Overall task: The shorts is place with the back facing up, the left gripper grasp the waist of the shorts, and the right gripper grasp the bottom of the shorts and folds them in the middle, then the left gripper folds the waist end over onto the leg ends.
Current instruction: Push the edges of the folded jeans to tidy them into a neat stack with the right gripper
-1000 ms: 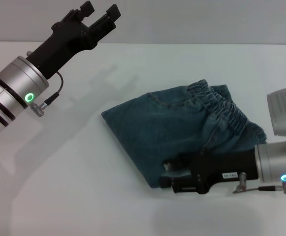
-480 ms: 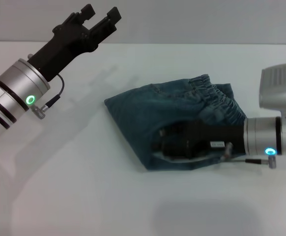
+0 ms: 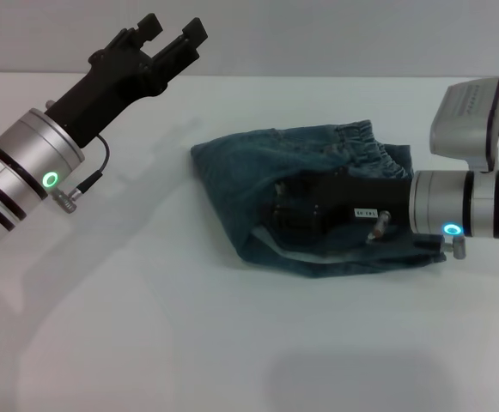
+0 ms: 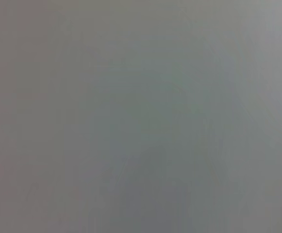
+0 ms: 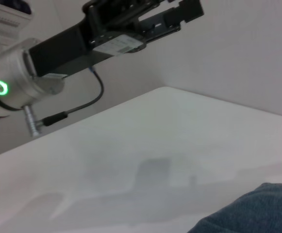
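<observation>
Folded shorts (image 3: 258, 184) at table (image 3: 146, 343) centre; right gripper (image 3: 288, 215) over them from 3 o'clock (grip state cannot be told); left gripper (image 3: 172, 34), open and empty, at 10 o'clock: release gently, sparing the fold

My right pincer (image 3: 283, 215) lies low over the shorts (image 3: 249, 176), and its dark body hides its fingertips, so their stance cannot be judged. It also covers the middle of the denim; the waist of the shorts (image 3: 371, 148) shows only in part behind it. The right wrist view cuts the shorts (image 5: 250, 211) off at the frame corner. The left wrist view is a featureless grey blur. My left arm runs off the head view's edge.
</observation>
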Action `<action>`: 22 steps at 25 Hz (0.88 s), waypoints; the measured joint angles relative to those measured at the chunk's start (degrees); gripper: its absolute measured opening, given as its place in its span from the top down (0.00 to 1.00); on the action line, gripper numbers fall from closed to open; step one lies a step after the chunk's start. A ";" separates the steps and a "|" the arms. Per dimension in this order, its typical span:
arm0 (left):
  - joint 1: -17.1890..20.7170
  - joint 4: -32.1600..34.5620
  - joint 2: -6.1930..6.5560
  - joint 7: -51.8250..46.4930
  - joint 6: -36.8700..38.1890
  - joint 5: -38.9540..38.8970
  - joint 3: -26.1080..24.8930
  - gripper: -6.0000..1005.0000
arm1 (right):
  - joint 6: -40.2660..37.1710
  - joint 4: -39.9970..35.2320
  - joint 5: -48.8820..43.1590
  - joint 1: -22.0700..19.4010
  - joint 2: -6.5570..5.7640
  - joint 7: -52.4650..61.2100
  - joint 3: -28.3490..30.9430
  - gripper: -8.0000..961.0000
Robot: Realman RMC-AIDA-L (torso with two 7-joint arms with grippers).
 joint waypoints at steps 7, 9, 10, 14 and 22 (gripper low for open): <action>0.08 -0.47 0.00 0.00 0.23 -0.06 0.00 0.16 | 0.81 0.91 6.34 -0.23 0.10 -5.06 -0.40 0.45; 0.09 -0.57 0.00 0.00 0.29 -0.20 0.00 0.16 | -0.65 1.40 8.73 -1.00 0.07 -7.93 -0.41 0.45; 0.10 -0.59 0.00 0.00 0.33 -0.30 0.00 0.16 | -1.55 1.50 9.59 -1.50 0.00 -8.80 -0.41 0.45; 0.21 -0.63 0.08 0.00 0.40 -0.48 -0.19 0.16 | -4.68 1.23 10.52 -3.50 -0.20 -9.33 -0.31 0.45; 0.47 -0.63 0.18 0.00 0.47 -0.95 -0.54 0.16 | -15.15 -3.79 13.48 -12.92 -0.48 -10.35 1.62 0.45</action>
